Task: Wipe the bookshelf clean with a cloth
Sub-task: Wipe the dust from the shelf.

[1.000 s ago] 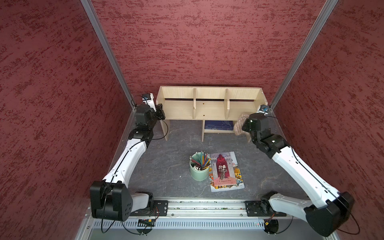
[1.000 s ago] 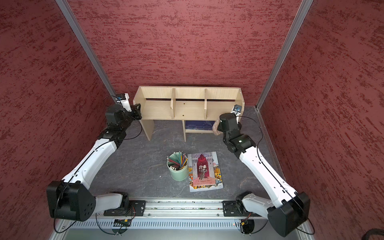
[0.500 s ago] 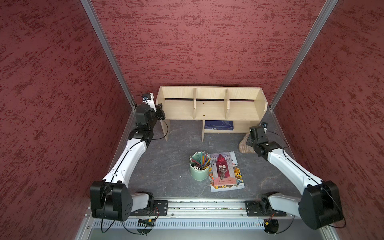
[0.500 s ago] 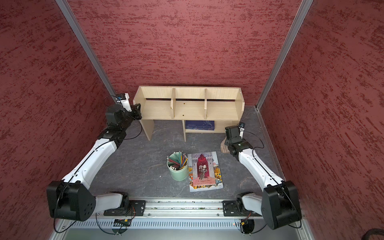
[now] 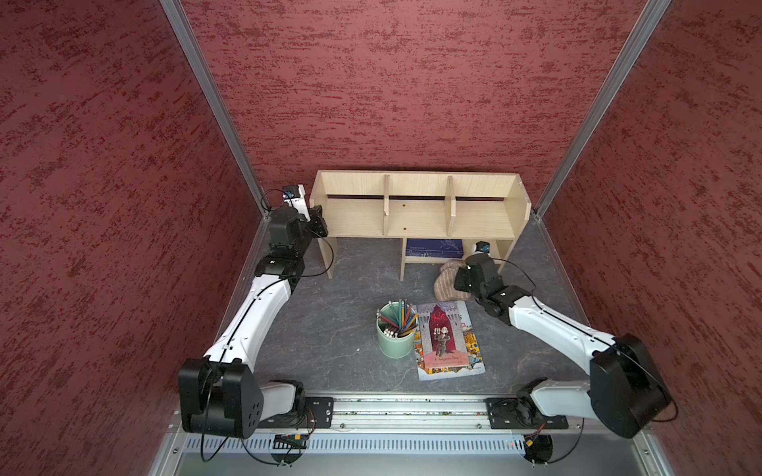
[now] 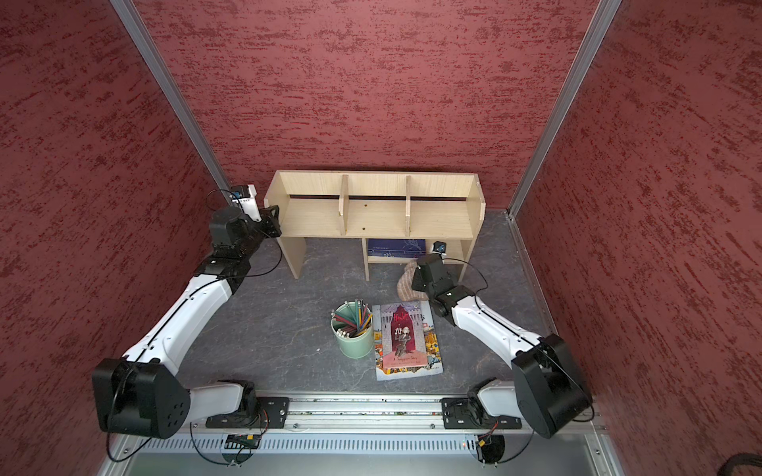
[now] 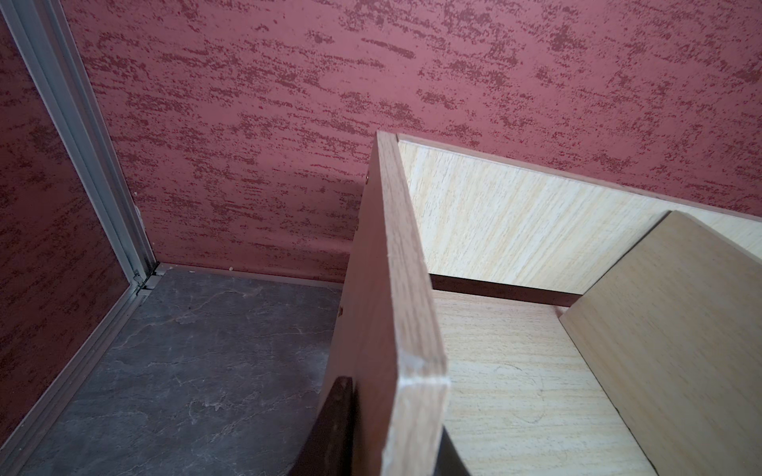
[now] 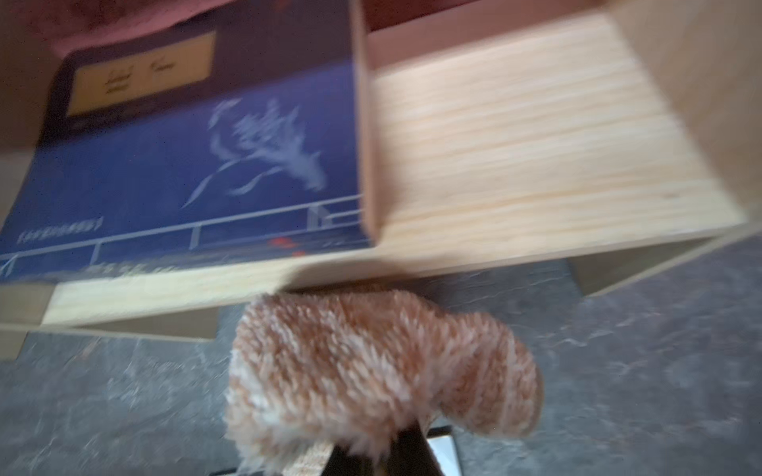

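Bookshelf (image 5: 358,216) sits vs the back wall, top bays bare. Left gripper (image 5: 318,219) straddles its left side panel, fingers pinched on the board; prob. a steadying hold. Right gripper (image 8: 371,453) is clamped on the cloth (image 8: 379,362), which is bunched just in front of the lower shelf (image 8: 515,144). Step in hand, I'd say: wipe that lower shelf. Best to go in flat on the bare half, press lightly and stroke along the grain, w/o shoving the blue book (image 5: 433,248). Right wrist view is blurred, the fingertips are mostly buried in pile, and I can't tell if the cloth touches the floor.
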